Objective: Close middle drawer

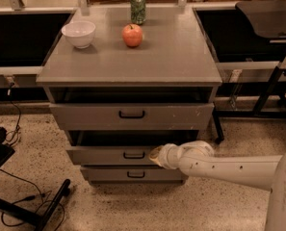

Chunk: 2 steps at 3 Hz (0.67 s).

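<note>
Locating the task item: the middle drawer [104,155] sits second of three in the grey cabinet, pulled part way out, with a dark gap between its front and the top drawer [84,115].
Appearance: low plain grey front, small black handle [134,155] at centre.
Gripper position: the gripper [155,155] is at the drawer front, just right of the handle and touching or nearly touching the panel.
Grip state: how far open cannot be told from this view; holding nothing.
Arm: the white arm [229,168] enters from the lower right, passing in front of the cabinet's right corner.
Edges: the middle front stands proud of the bottom drawer [99,173]; the top drawer is also part way out.
Surface: a white bowl [78,33], an apple [132,35] and a green can [138,7] stand towards the rear of the cabinet surface [176,57].
Open room: speckled floor [133,206] lies before the drawers; a black stand [51,207] lies at lower left.
</note>
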Each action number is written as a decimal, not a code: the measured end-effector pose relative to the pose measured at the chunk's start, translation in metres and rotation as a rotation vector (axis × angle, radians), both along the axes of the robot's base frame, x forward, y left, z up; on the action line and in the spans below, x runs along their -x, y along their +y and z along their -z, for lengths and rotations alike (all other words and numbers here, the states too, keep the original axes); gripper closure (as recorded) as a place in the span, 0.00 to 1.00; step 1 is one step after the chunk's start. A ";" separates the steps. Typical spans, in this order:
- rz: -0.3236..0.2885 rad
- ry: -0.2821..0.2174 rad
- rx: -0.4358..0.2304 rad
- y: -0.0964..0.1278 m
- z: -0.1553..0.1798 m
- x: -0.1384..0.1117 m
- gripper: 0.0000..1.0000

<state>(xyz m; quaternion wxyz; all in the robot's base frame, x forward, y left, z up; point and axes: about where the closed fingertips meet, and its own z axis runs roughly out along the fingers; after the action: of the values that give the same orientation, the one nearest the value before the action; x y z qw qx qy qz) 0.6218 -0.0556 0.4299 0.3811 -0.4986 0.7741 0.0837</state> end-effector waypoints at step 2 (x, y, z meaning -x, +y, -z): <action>0.000 0.000 0.000 0.000 0.000 0.000 0.34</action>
<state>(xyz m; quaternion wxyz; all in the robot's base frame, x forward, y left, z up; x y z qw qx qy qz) 0.6218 -0.0555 0.4299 0.3811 -0.4986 0.7741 0.0837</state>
